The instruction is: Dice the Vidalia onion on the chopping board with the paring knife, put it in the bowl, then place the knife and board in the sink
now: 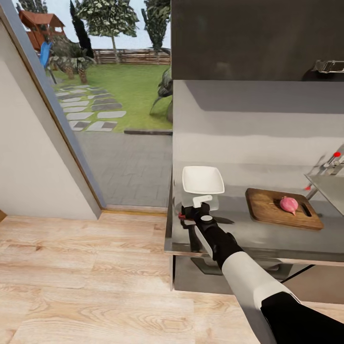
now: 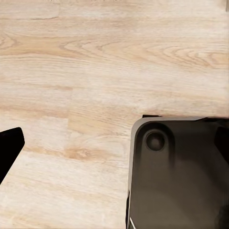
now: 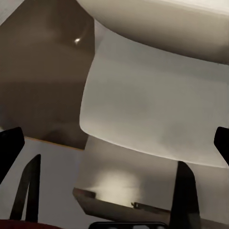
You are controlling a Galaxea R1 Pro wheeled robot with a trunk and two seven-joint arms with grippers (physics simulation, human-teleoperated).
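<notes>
Nearest to you, the right arm, white shell over black joints, reaches up from the lower right of the head view, and your right end effector [image 1: 203,202] sits at the near left end of the tabletop [image 1: 248,234], a smooth, glossy grey metallic slab that mirrors what stands on it. The fingers [image 1: 202,198] look black and point toward the bowl [image 1: 202,180]; whether they are spread or closed you cannot tell from these views. In the right wrist view the bowl's [image 3: 157,114] smooth white underside and rim loom directly ahead, very close.

The bowl is a shallow white square with rounded corners, and its inside looks bare. It stands just beyond the right end effector.

To the right of the bowl, well apart from the end effector, lies the chopping board [image 1: 282,208], brown wood with visible grain, rounded corners and a slot-shaped handle hole at its right end. The Vidalia onion [image 1: 289,204], a small rounded pinkish-red ball, rests on the board beside that slot.

Farther right, the sink [image 1: 329,186] begins at the frame edge, with a chrome tap and its red knob [image 1: 337,154].

The left wrist view looks down on pale, grained wooden floor [image 2: 95,71] and a dark rounded part of the robot's base [image 2: 176,176]; the left end effector's state cannot be told.
</notes>
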